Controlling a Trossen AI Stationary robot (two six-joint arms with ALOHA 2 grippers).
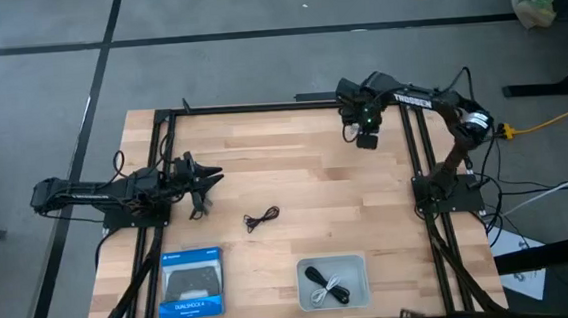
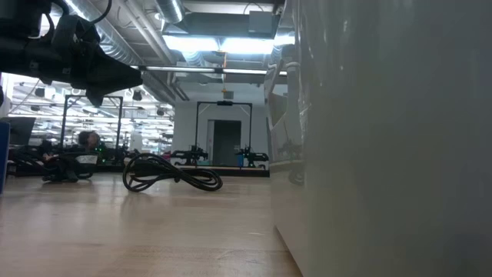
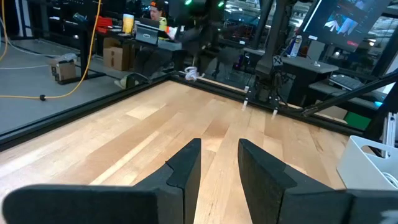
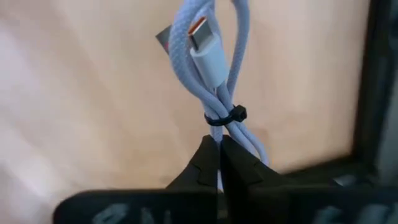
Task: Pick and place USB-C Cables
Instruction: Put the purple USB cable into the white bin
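Observation:
My right gripper [image 1: 367, 138] hovers over the table's far right corner, shut on the pale grey-purple USB-C cable [image 4: 214, 68], a bundle bound with a black tie. My left gripper [image 1: 205, 175] is open above the table's left side and holds nothing; it also shows in the low view as my left gripper [image 2: 92, 69]. One black cable [image 1: 261, 218] lies loose on the wood in the middle, seen as the black cable [image 2: 173, 173]. Another black cable [image 1: 319, 277] and a whitish cable [image 1: 326, 294] lie in the white tray [image 1: 306, 268]. My right gripper pinches the grey-purple bundle between its two fingers [image 4: 202, 162] just behind the black tie [image 4: 225, 116], on the gathered strands [image 4: 249, 140]. The bundle runs on past the fingertips, its plug end [image 4: 205, 43] farthest out. The wood behind it is blurred, and the bundle looks lifted clear.
A blue box [image 1: 190, 283] lies near the table's near left edge. The white tray sits at the near edge right of the middle, and its wall [image 2: 384, 138] fills the right half of the low view. Black frame rails [image 1: 419, 150] run along both sides.

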